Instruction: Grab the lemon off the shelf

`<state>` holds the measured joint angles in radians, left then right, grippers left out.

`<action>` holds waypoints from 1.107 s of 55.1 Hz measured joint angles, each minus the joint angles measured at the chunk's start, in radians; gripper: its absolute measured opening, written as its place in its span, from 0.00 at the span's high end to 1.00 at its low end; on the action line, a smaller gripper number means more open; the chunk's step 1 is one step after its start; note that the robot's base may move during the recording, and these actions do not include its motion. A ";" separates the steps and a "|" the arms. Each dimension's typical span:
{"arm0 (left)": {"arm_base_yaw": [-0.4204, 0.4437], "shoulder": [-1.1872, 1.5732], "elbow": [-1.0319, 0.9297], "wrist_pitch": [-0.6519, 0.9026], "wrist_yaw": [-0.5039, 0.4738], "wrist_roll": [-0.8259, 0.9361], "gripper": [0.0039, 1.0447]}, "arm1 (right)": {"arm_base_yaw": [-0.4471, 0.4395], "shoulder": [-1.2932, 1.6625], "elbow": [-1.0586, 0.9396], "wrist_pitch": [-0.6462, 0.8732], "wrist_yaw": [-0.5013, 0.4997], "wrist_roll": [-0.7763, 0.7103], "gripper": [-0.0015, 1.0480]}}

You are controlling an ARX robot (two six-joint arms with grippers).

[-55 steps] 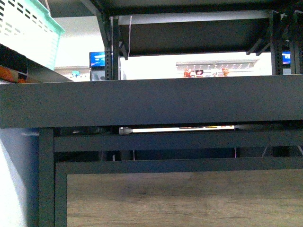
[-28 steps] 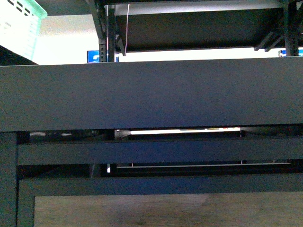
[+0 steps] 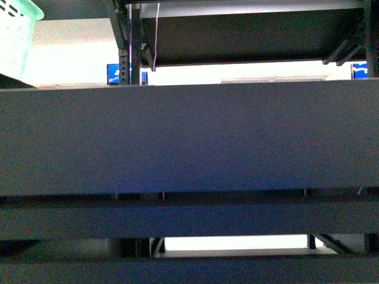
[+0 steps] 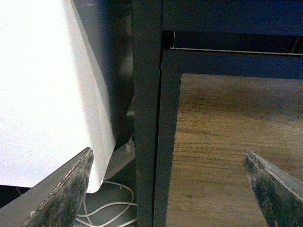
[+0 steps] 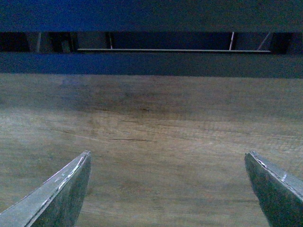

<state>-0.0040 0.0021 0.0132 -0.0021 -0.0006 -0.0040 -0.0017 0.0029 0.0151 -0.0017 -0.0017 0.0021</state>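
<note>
No lemon shows in any view. If it lies on the shelf (image 3: 189, 139), it is hidden behind the raised front lip, which fills the middle of the front view as a broad dark band. Above the lip a higher tray (image 3: 249, 38) and a perforated post (image 3: 123, 65) are visible, with a pale green basket (image 3: 15, 29) at the upper left. Both arms sit low, below that lip. The left gripper (image 4: 165, 189) is spread wide with nothing between its fingertips and faces a dark frame upright (image 4: 147, 118), with a white panel (image 4: 42, 85) and a loose white cable (image 4: 109, 208) beside it. The right gripper (image 5: 165, 189) is likewise released and empty, facing a wood-grain panel (image 5: 151, 123) under a dark crossbar. The main risk, as I judge it, is reaching blind. With the fruit unseen, an arm lifted toward the tray could strike the lip or the underside of the tier, or the left one could catch the upright or snag the cable. A grasp started without sight of the lemon could also knock it so that it rolls away. Which way the lemon points and how its long axis lies cannot be told from these views.
</note>
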 joint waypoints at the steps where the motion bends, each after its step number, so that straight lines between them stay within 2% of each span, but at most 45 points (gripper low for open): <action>1: 0.000 0.000 0.000 0.000 0.000 0.000 0.07 | 0.000 0.000 0.000 0.000 -0.001 0.000 0.07; 61: 0.000 0.000 0.000 0.000 0.000 0.000 0.07 | 0.000 0.000 0.000 0.000 0.001 0.000 0.07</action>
<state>-0.0044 0.0017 0.0132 -0.0021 -0.0006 -0.0040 -0.0021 0.0029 0.0151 -0.0021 -0.0010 0.0025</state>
